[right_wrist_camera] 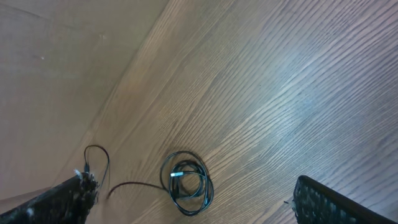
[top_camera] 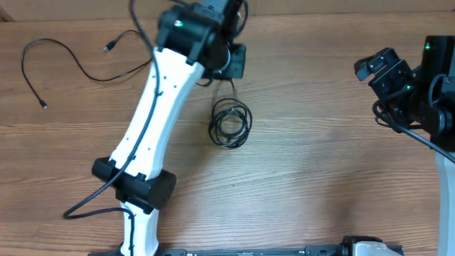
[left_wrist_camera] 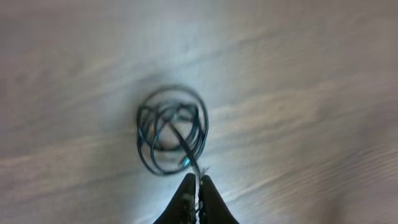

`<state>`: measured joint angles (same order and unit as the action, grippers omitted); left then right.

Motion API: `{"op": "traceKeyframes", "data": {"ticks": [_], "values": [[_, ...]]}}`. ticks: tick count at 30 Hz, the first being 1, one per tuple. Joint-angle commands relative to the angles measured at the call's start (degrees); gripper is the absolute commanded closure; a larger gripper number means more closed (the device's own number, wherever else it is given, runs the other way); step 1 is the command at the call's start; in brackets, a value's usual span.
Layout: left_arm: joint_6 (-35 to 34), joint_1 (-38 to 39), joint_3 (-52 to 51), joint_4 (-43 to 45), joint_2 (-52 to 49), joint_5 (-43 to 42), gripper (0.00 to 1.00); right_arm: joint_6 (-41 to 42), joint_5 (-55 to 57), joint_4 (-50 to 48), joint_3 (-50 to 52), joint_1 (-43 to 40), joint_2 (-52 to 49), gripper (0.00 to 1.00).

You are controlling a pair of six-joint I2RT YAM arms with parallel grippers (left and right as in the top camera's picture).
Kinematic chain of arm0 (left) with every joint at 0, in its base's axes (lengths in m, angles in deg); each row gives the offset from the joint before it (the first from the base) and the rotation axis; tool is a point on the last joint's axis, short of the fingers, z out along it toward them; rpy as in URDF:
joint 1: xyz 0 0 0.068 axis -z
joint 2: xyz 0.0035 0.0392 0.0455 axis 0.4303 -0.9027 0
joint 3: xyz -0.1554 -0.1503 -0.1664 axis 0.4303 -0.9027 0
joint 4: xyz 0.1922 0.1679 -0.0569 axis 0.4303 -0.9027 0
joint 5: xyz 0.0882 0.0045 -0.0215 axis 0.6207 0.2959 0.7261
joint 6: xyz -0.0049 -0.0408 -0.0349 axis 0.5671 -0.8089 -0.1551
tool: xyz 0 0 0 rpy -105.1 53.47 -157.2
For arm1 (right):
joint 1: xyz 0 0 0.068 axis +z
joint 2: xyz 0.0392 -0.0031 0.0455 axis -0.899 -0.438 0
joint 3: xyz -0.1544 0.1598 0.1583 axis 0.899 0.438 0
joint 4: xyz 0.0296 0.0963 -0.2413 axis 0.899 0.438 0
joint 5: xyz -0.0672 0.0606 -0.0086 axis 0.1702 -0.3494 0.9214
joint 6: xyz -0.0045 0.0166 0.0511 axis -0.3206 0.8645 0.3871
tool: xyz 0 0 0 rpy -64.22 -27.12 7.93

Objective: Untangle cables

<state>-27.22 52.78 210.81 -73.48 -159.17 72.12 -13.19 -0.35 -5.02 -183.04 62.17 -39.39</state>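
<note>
Overhead: straight down on worktop (top_camera: 298,178), cable coil (top_camera: 231,122) near centre. Left wrist: close above coil, facing down. Right wrist: farther off, oblique toward coil. Shared across all three: coil.

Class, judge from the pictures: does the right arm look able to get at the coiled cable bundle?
Probably yes: only bare table lies between the open right pincer and the bundle; the left pincer merely pinches one of its strands.
</note>
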Motion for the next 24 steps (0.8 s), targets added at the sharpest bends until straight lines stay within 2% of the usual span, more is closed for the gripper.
{"op": "traceKeyframes", "data": {"ticks": [1,13,14,17,20,22,24], "values": [[-1.29,-0.48,7.08,-0.50,3.74,-1.25,0.96,-0.31,0.59,-0.26,-0.20,-0.15,0.24,0.00],[-1.40,-0.37,10.08,0.24,14.45,-1.09,0.96,-0.31,0.59,-0.26,-0.20,-0.15,0.24,0.00],[-1.38,-0.35,10.08,-0.90,14.49,-1.18,0.92,-0.31,0.59,-0.26,-0.20,-0.15,0.24,0.00],[-1.38,-0.15,9.84,-5.77,14.08,-1.20,0.56,-0.31,0.59,-0.26,-0.20,-0.15,0.24,0.00],[-0.44,0.55,8.24,-6.67,13.62,-4.37,0.19,-0.31,0.59,-0.26,-0.20,-0.15,0.24,0.00],[-0.48,1.31,6.12,-6.67,13.62,-7.74,0.13,-0.31,0.59,-0.26,-0.20,-0.15,0.24,0.00],[-0.48,2.05,4.37,-6.67,13.27,-8.15,0.02,-0.31,0.59,-0.26,-0.20,-0.15,0.24,0.00]]}}
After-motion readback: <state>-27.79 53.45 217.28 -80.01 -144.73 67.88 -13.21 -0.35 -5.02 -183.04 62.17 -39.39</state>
